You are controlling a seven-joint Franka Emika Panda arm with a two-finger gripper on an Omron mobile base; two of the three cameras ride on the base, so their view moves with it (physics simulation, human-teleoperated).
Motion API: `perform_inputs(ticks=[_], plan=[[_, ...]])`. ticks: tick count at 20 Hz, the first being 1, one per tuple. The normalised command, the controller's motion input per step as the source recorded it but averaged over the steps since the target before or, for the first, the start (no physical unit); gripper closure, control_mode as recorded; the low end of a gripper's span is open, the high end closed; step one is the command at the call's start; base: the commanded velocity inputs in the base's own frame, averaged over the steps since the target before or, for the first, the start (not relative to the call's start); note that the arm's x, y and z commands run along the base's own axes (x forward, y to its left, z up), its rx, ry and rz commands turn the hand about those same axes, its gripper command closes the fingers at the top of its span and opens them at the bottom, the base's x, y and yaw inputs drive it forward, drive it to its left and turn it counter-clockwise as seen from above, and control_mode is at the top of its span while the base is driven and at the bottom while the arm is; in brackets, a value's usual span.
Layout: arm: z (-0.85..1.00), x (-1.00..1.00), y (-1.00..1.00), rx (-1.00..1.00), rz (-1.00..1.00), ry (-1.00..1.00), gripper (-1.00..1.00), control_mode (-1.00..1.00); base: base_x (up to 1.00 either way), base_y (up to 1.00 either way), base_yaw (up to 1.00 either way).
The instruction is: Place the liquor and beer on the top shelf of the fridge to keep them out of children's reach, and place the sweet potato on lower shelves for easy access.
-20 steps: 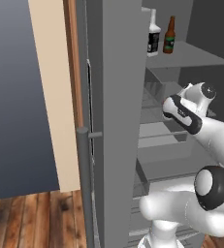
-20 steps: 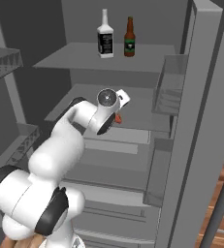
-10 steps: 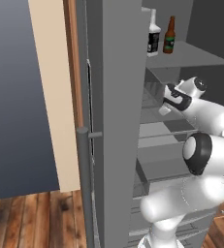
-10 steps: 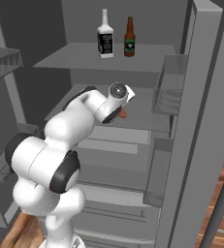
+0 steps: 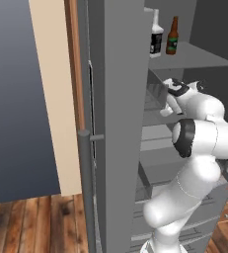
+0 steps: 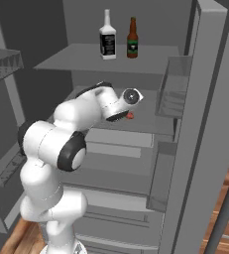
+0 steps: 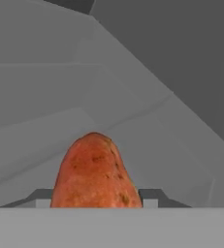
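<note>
Arm swung deeper into fridge, hand gripping sweet potato (shelf edge near)

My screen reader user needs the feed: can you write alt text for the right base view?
The white arm reaches into the open fridge, its gripper holding the sweet potato above a lower shelf. The liquor and beer stand upright on the top shelf.

The sweet potato, low in the hand view, has a matt, slightly rough orange-red skin with darker flecks. The fridge is plain, smooth matt grey, like painted metal, but its top shelf is see-through. The beer looks like glossy brown glass; the liquor has a black paper-like label. The floor, lower left, is polished wood planks.
</note>
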Motion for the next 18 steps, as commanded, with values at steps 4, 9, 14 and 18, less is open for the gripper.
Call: perform_inputs(ticks=[4, 9, 14, 18], plan=[[-0.23, 0.56, -0.01, 0.00, 0.08, 0.00, -1.00, -1.00, 0.00, 0.00, 0.00], [-0.07, -0.25, 0.00, 0.00, 0.07, -0.10, -1.00, -1.00, 0.00, 0.00, 0.00], [0.03, -0.67, 0.00, -0.05, 0.02, -0.23, -1.00, -1.00, 0.00, 0.00, 0.00], [0.28, -0.69, 0.07, -0.13, 0.00, -0.23, -1.00, -1.00, 0.00, 0.00, 0.00]])
